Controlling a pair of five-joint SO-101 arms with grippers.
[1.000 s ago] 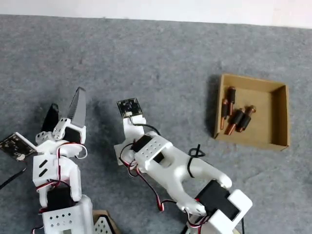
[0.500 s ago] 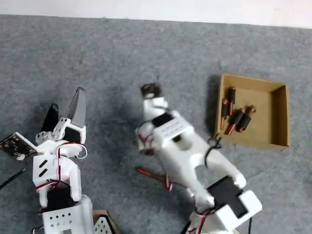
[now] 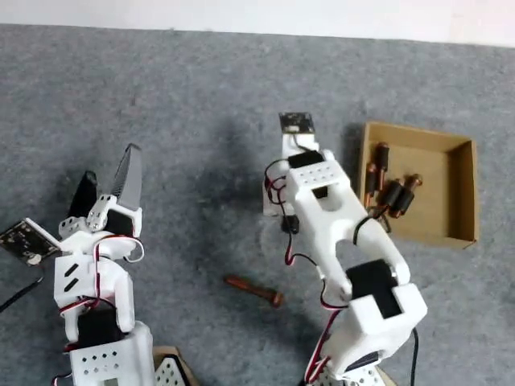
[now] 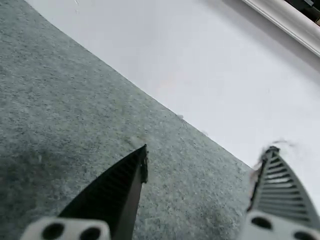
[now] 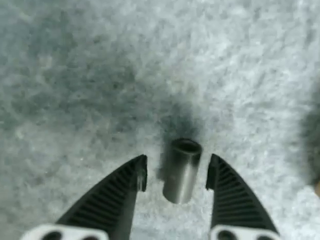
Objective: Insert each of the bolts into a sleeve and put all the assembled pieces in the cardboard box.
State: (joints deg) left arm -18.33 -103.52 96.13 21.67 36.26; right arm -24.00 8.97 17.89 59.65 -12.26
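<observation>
A dark sleeve (image 5: pixel 182 164) lies on the grey carpet between the fingers of my right gripper (image 5: pixel 177 166), which is open, with a small gap on each side. From above, the right arm (image 3: pixel 322 201) stretches over the carpet just left of the cardboard box (image 3: pixel 414 133) and hides that gripper and the sleeve. A copper bolt (image 3: pixel 253 289) lies loose on the carpet, nearer the arm bases. Several assembled pieces (image 3: pixel 390 193) rest inside the box. My left gripper (image 3: pixel 109 165) stands open at the left, holding nothing; its own view has the gripper (image 4: pixel 206 155) over bare carpet.
Grey carpet (image 3: pixel 201 96) covers the table up to a white wall (image 4: pixel 200 60) at the far edge. The box's near wall (image 3: pixel 358 181) stands close to the right arm's wrist. A tan corner (image 3: pixel 169 354) pokes out by the left arm's base.
The right arm has swung right from the middle of the carpet to just beside the box, uncovering the bolt that lay beneath it. The left arm has kept still.
</observation>
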